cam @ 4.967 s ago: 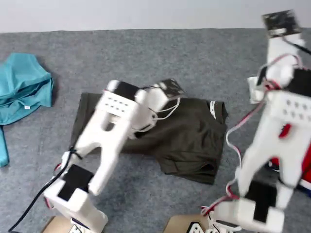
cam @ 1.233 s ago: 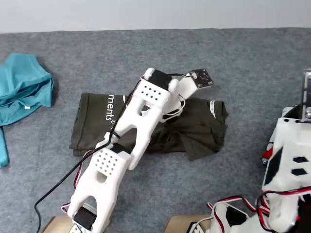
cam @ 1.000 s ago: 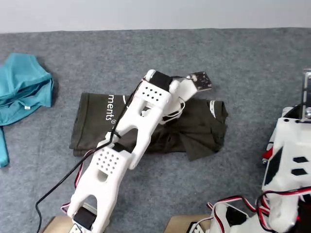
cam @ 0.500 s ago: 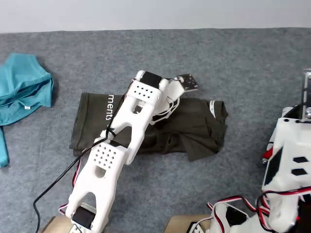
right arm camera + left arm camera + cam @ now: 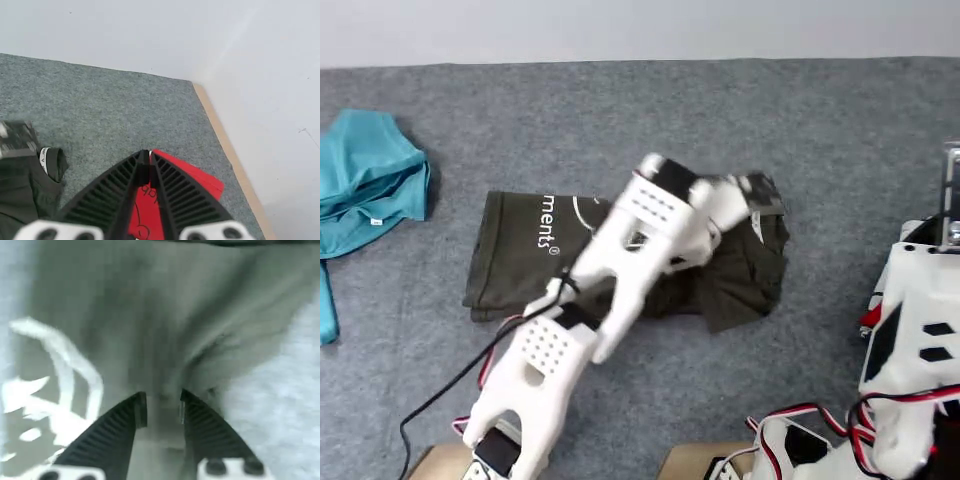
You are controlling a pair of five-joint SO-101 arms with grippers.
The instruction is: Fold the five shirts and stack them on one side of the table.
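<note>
A dark olive shirt [image 5: 520,250] with white print lies partly folded mid-table. My left arm stretches across it, and my left gripper [image 5: 752,196] is over its right end. In the left wrist view, the left gripper [image 5: 161,399] holds nothing between its narrowly parted fingers. A teal shirt [image 5: 365,180] lies crumpled at the far left. My right gripper [image 5: 150,152] is shut on nothing, held above a red shirt [image 5: 185,185] at the right side; the olive shirt's labelled corner [image 5: 47,165] lies beside it.
The right arm's white body [image 5: 920,330] stands folded back at the right edge. The grey carpeted table [image 5: 720,110] ends at a wooden edge [image 5: 225,145] against a white wall. Bare carpet stretches behind the olive shirt.
The left arm swung right along the olive shirt, from its upper middle to its right end. The right arm has pulled back and risen since a few seconds ago.
</note>
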